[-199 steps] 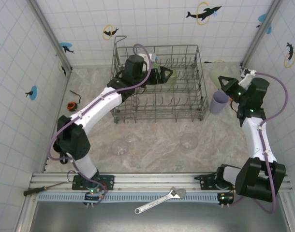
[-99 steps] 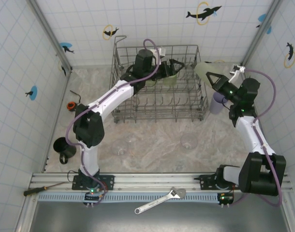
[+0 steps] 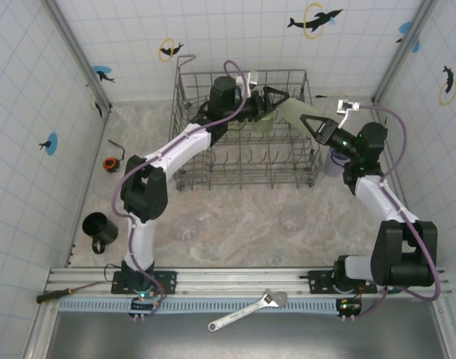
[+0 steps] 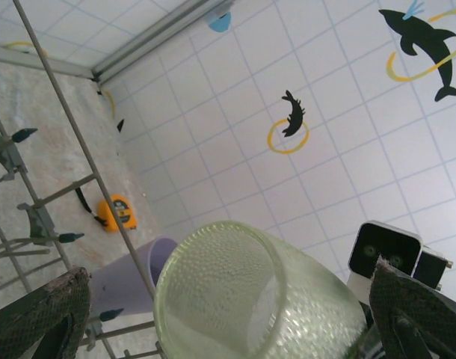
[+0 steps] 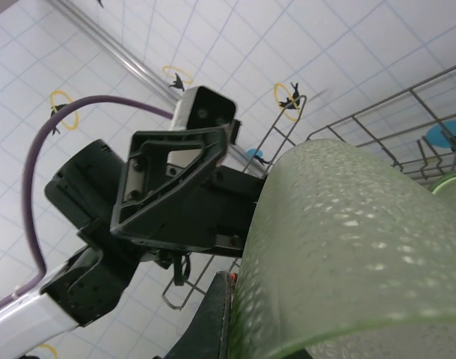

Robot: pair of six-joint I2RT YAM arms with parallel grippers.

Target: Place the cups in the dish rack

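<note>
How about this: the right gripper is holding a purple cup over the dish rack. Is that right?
No. The right gripper holds a green cup, not a purple one, over the dish rack; the top external view shows it. The purple cup stands on the table beside the rack.

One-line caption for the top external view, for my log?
Right gripper holds a translucent green cup over the far right of the dish rack, at the open left gripper.

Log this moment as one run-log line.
left gripper: open, fingers either side of green cup | right gripper: shut on green cup | cup over dish rack
</note>
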